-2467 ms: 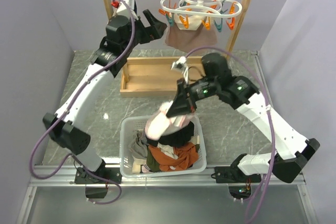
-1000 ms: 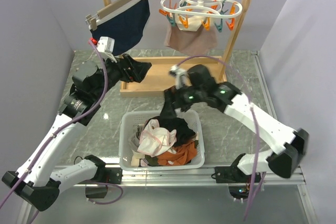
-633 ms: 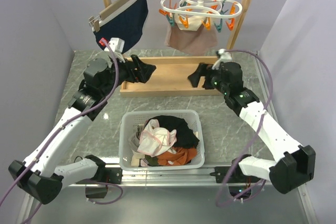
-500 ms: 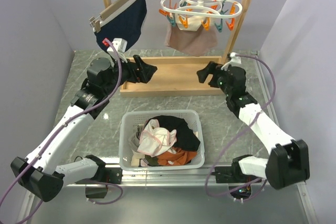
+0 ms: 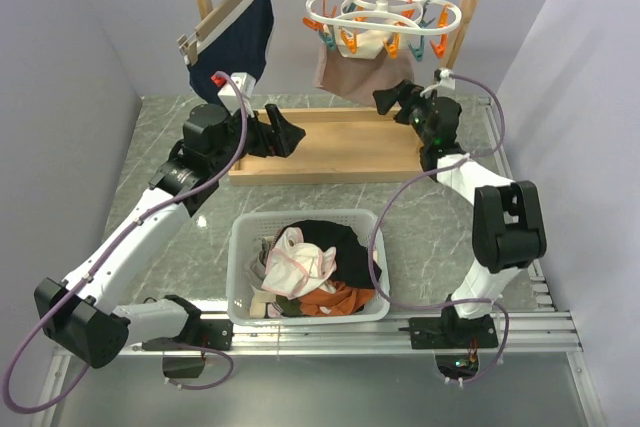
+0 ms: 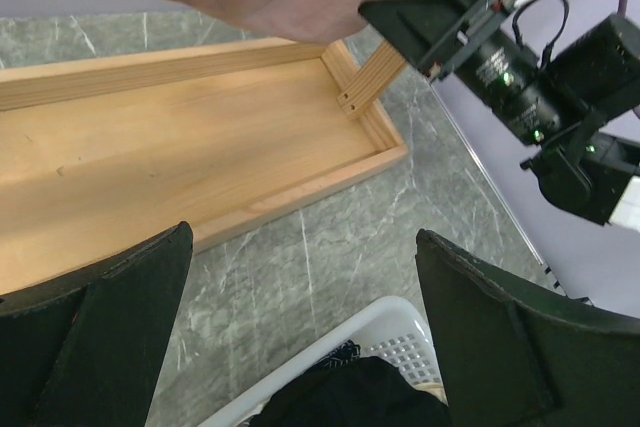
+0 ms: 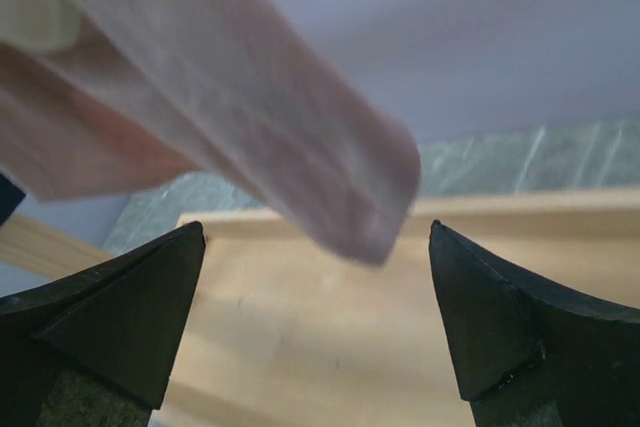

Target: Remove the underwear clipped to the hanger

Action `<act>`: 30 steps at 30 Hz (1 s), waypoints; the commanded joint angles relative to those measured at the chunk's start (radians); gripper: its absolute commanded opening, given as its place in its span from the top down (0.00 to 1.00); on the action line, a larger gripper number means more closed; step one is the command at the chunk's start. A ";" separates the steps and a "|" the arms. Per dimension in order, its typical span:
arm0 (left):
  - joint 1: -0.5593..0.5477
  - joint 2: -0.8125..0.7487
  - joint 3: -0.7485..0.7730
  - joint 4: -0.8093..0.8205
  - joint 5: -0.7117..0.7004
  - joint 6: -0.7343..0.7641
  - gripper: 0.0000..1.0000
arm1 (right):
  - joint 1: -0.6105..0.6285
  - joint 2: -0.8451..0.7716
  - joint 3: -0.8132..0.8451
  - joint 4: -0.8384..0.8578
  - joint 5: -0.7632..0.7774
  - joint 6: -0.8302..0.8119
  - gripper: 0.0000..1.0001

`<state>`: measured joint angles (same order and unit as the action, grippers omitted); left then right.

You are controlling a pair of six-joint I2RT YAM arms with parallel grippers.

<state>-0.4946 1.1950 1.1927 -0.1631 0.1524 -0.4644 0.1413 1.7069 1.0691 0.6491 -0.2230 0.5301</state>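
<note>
From above, the pale pink-beige underwear (image 5: pixel 362 74) hangs clipped on the white peg hanger (image 5: pixel 385 12). A black pair (image 5: pixel 322 237) and a whitish pair (image 5: pixel 300 265) lie in the basket (image 5: pixel 238 247). Right gripper (image 5: pixel 390 99) sits just beside the hem, jaws wide, empty; its wrist camera catches blurred fabric. Left gripper (image 5: pixel 283 133) hovers over the wooden tray (image 5: pixel 330 152), jaws wide, empty.

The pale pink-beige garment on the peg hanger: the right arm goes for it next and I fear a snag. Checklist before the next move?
1. Right hand open: ok, jaws wide.
2. Pale pink-beige garment hanging from white plastic ring hanger: ok.
3. Garment between right fingers: cannot tell; it is blurred, close ahead in the wrist view.
4. Which orange and teal pegs hold it: cannot tell.
5. Left hand clear of garment: ok, open over wooden tray.
</note>
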 commanded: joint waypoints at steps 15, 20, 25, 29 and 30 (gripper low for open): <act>-0.002 0.061 0.074 0.019 0.003 0.009 0.00 | 0.029 0.119 0.183 0.162 -0.039 -0.009 1.00; -0.002 0.055 0.067 0.030 0.016 0.015 0.00 | 0.056 -0.030 0.059 0.136 0.040 -0.045 1.00; -0.001 0.038 0.061 0.030 0.012 0.027 0.01 | 0.127 -0.174 -0.040 0.069 0.169 -0.166 1.00; -0.001 0.009 0.048 0.033 0.010 0.035 0.01 | 0.213 -0.277 -0.069 0.000 0.322 -0.323 1.00; -0.001 0.005 0.045 0.034 0.009 0.036 0.01 | 0.239 -0.292 -0.070 -0.028 0.367 -0.350 1.00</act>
<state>-0.4942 1.2518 1.2217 -0.1692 0.1528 -0.4530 0.3325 1.4757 1.0092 0.6624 -0.0128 0.3222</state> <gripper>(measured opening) 0.994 0.015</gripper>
